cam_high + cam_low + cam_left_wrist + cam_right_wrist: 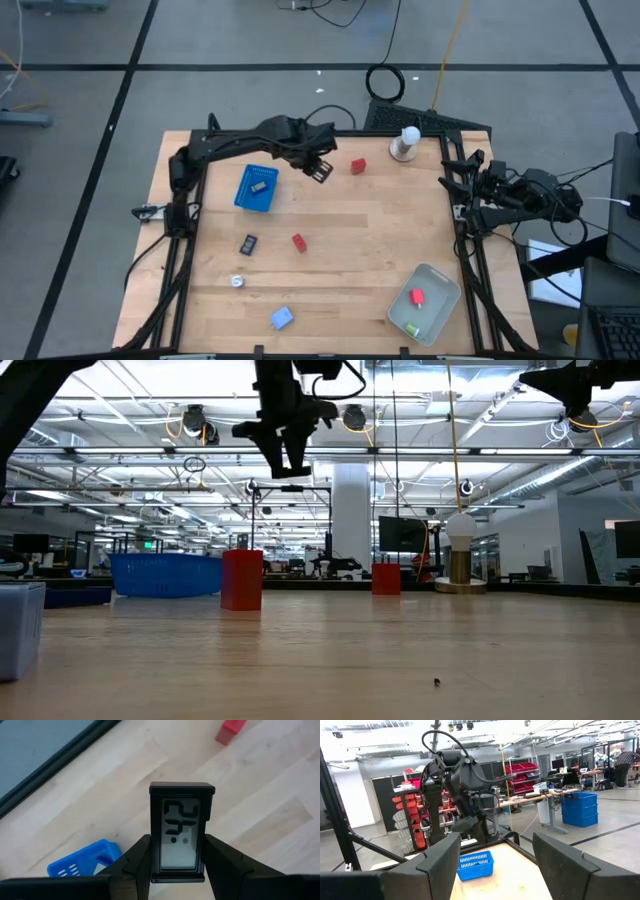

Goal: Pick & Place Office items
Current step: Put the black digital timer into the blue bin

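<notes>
Left gripper (176, 865) clamps small digital clock (182, 831).

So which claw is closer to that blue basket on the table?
The left. The left claw hovers just beside the blue basket, shut on a small black clock. The right claw waits at the table's far right edge.

The clock's (181, 832) lower sides are covered by the left gripper's fingers (135, 862); the blue basket (85, 865) is cut off behind them; the tray's (446, 298) contents are too small to identify.
</notes>
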`<state>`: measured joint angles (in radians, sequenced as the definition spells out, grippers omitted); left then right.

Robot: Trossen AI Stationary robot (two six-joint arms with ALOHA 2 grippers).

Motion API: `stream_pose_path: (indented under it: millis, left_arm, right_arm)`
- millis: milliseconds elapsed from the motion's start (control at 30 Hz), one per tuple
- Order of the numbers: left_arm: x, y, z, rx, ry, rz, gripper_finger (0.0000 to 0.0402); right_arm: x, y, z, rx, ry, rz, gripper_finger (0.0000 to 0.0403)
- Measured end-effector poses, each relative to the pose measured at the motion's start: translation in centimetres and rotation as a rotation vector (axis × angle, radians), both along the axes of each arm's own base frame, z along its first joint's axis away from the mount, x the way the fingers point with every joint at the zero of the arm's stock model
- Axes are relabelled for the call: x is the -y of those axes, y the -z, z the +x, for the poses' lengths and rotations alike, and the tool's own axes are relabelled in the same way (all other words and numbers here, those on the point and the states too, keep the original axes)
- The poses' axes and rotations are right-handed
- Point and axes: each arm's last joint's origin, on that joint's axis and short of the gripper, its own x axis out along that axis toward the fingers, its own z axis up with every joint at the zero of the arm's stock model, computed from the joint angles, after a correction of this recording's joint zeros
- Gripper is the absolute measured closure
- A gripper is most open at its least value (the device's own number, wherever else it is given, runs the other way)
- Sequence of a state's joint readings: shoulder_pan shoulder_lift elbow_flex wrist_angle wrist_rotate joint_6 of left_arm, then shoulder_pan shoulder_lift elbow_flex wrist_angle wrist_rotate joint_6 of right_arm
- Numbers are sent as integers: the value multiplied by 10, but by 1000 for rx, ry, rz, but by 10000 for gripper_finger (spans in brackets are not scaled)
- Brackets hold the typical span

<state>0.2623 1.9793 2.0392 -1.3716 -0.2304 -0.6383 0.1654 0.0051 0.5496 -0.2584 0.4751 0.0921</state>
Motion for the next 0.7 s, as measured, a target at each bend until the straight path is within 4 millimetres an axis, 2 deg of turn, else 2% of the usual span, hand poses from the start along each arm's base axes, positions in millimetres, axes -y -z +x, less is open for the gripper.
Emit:
stream_pose_path:
  millis: [233,567,700]
  left_arm:
    - [-15,-1,-11,-45,-40,-5,256]
    - [-27,-17,-28,12,-71,32,256]
    - [-28,-4,-40,65,-110,18,256]
  right_arm:
    - [0,0,0,0,0,0,161]
    - [0,0,0,3,-2,0,161]
    - [0,-1,0,9,-4,3,161]
